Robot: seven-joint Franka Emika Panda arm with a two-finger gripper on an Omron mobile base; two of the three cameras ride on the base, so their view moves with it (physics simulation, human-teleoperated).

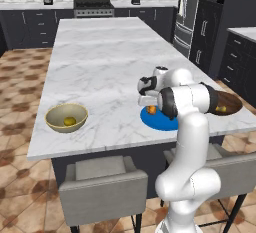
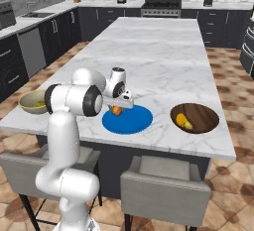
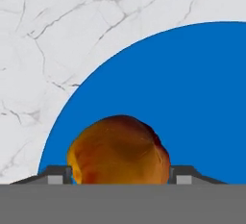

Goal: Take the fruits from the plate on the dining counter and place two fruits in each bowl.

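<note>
On the dining counter [image 1: 100, 62] lies the blue plate [image 3: 192, 98] near the front edge, with a reddish-orange fruit [image 3: 117, 151] on its left part. My gripper [image 3: 120, 176] points down over the plate [image 1: 165, 123], and its fingertips [image 3: 55, 175] press against both sides of that fruit [image 2: 116, 110], which still rests on the plate [image 2: 131, 122]. The tan bowl [image 1: 52, 119] at the left holds a yellow-green fruit [image 1: 70, 121]. The dark brown bowl [image 2: 206, 123] at the right holds two yellow fruits [image 2: 183, 121]; my arm partly hides this bowl [image 1: 234, 102] in the left base view.
Two grey chairs [image 1: 102, 182] [image 2: 166, 185] stand against the counter's front edge below the plate. Dark cabinets with a stove [image 1: 93, 7] line the back wall, and a tall fridge [image 1: 187, 12] stands at the right. The far marble top is bare.
</note>
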